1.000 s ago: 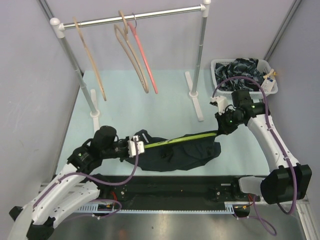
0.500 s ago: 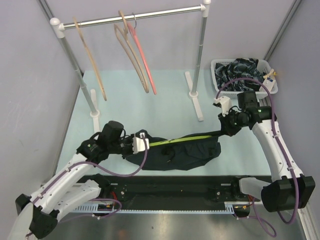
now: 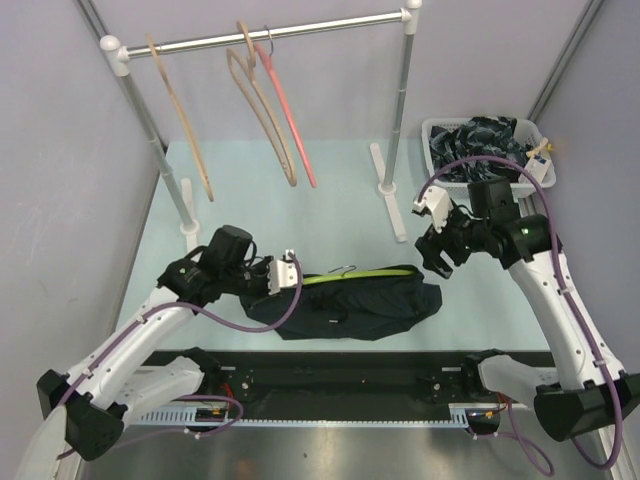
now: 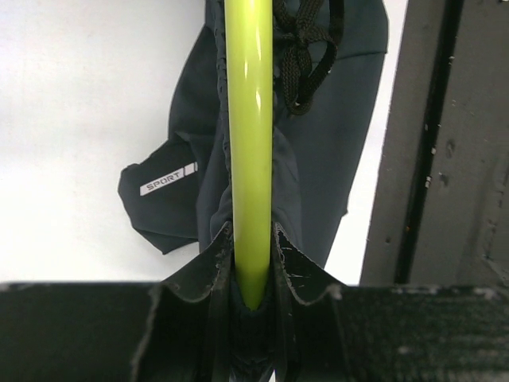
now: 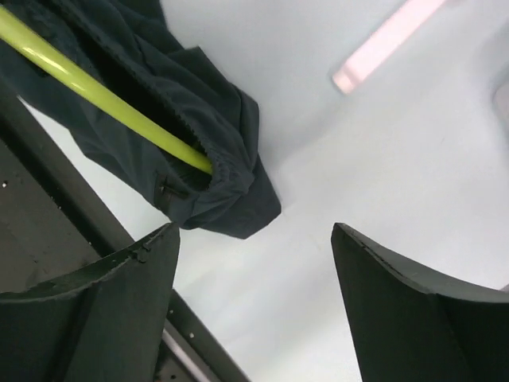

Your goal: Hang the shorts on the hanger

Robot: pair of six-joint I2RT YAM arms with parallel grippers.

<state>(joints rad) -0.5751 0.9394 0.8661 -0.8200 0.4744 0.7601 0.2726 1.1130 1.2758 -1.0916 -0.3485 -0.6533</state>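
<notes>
The dark navy shorts (image 3: 350,308) lie on the table near the front edge, threaded over the lime-green hanger (image 3: 352,276). My left gripper (image 3: 285,276) is shut on the hanger's left end. In the left wrist view the green hanger (image 4: 249,119) runs straight out from between the fingers (image 4: 213,267) of that gripper (image 4: 253,263), with shorts fabric (image 4: 334,135) draped on both sides. My right gripper (image 3: 437,255) stands open, above and just behind the shorts' right end. In its wrist view the right gripper (image 5: 254,263) holds nothing, and the hanger (image 5: 103,103) ends inside the shorts' waistband (image 5: 219,171).
A clothes rack (image 3: 280,32) at the back carries beige wooden hangers (image 3: 262,115) and a pink hanger (image 3: 290,120). A white basket (image 3: 487,150) of clothes sits at the back right. A black rail (image 3: 340,372) runs along the near table edge.
My right gripper opened, let go of the hanger's right end and drew back up. The left gripper stayed nearly in place with the hanger; the shorts' right end settled on the table.
</notes>
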